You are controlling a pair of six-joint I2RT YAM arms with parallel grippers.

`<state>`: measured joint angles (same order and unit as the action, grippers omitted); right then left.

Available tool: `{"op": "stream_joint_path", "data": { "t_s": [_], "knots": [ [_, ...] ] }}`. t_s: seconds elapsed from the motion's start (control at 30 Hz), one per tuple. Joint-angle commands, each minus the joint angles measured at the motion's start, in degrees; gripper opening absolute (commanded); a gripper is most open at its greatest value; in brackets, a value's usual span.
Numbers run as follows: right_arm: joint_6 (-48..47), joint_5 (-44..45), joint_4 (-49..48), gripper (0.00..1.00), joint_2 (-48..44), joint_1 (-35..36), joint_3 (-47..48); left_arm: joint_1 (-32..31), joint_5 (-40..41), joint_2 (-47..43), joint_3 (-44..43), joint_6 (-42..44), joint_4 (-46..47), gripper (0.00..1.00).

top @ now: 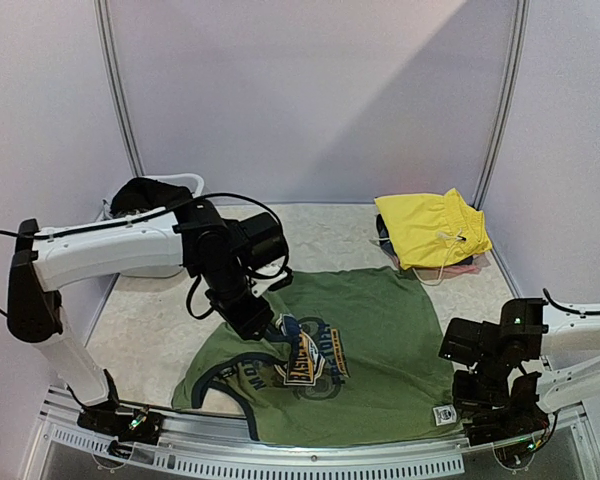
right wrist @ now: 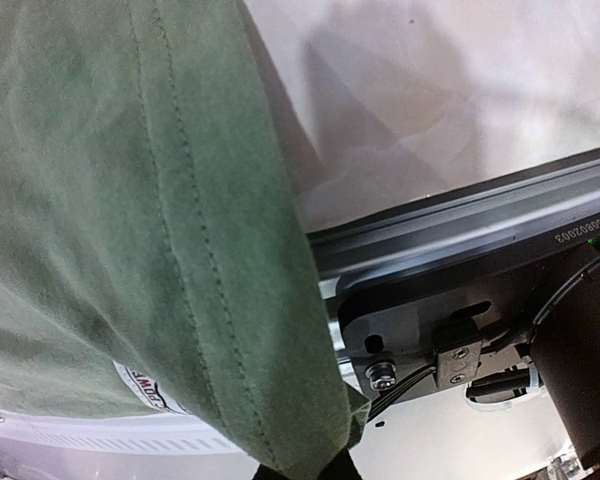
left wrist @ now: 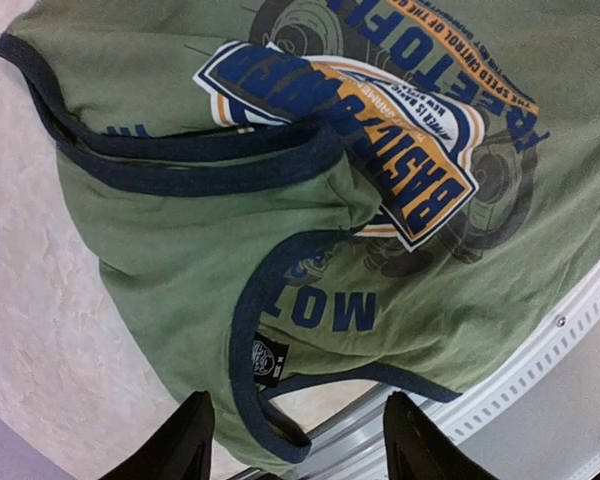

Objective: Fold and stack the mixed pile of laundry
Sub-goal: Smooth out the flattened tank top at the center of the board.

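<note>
**Item 1: olive-green T-shirt** (top: 370, 340). It lies spread on the table (top: 150, 310), front side up. Its lower hem reaches the rail (top: 310, 462) at the table's near edge. The chest graphic (left wrist: 410, 150) is rumpled, with one fold of cloth pushed across it. The navy neckline (left wrist: 250, 330) is open, and a small black label shows inside it.

**Item 2: left end effector** (left wrist: 300, 420). It hangs over the T-shirt's neckline. Both black fingers (left wrist: 185, 445) stand well apart with the collar edge below the gap, and nothing is gripped.

**Item 3: right end effector** (right wrist: 302, 470). It sits at the T-shirt's near right hem corner, by the white hem tag (right wrist: 145, 385). The jaws are closed. The stitched hem runs down into them, so they seem to pinch that corner, though the fingertips are almost out of the wrist view.

**Item 4: yellow garment** (top: 430, 228). It is folded beyond the T-shirt's far right corner, just apart from it. It rests on top of other flat pieces whose edges peek out beneath. A white drawstring (top: 448, 240) trails towards the T-shirt.

**Item 5: black garment** (top: 135, 195). It is heaped in the white tub (top: 188, 183), beyond the T-shirt on the far left and well apart from it.
</note>
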<state>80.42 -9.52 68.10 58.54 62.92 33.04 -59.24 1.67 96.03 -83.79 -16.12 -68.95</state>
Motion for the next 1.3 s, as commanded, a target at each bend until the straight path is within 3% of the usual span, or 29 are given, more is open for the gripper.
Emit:
{"op": "stream_joint_path", "data": {
  "t_s": [0.0, 0.47, 0.93, 1.1, 1.2, 1.27],
  "knots": [
    [-2.09, 1.26, 0.07, 0.00, 0.97, -0.61, 1.19, -2.83, -1.23, 2.96, 2.28, -4.09, 5.63, 0.59],
    [-3.17, 0.69, -0.80, 0.00, 2.11, -0.78, 1.09, -3.79, 0.79, 16.22, -1.88, -10.92, 11.87, 0.53],
    [-3.44, 0.29, 0.95, 0.00, -1.66, -0.69, -0.61, -2.91, 5.87, 24.62, -9.24, -10.74, 6.64, 0.46],
    [-3.17, 0.12, 1.56, 0.00, -3.66, -0.76, -1.75, -2.46, 8.69, 25.75, -10.54, -10.95, 4.39, 0.28],
    [-2.93, 0.03, 1.83, 0.00, -4.63, -0.77, -2.37, -2.30, 10.11, 24.94, -10.13, -10.98, 4.06, 0.02],
    [-2.90, 0.00, 1.74, 0.00, -5.13, -0.69, -2.81, -2.05, 10.88, 24.27, -10.07, -10.97, 3.85, 0.00]
  ]
}}
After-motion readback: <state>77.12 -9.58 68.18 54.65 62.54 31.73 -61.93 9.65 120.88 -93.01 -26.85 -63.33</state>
